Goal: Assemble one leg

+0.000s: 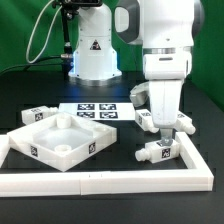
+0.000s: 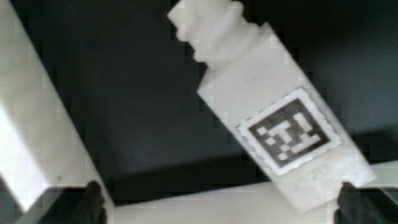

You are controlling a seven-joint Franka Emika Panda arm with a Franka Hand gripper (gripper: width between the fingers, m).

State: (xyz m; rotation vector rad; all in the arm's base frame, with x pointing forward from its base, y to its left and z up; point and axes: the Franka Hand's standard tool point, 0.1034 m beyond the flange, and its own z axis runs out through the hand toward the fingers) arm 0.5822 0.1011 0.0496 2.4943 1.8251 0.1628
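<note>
The gripper (image 1: 166,132) hung above a leg (image 1: 159,152) on the black tabletop (image 1: 120,160), jaws apart. A border bar (image 1: 195,160) ran near one end, with bare tabletop on the other side.

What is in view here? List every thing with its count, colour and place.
leg: four seen, white, tagged; one below the hand, two behind it, one beside the panel's far corner.
panel: one, white, exterior view's left.
border bars: several, white, along the near edge and up the sides.
marker board: one, white, mid-table.
table: one, black, beneath everything.
arm: one, white, exterior view's right.
hand: one, white, open, over a leg.
</note>
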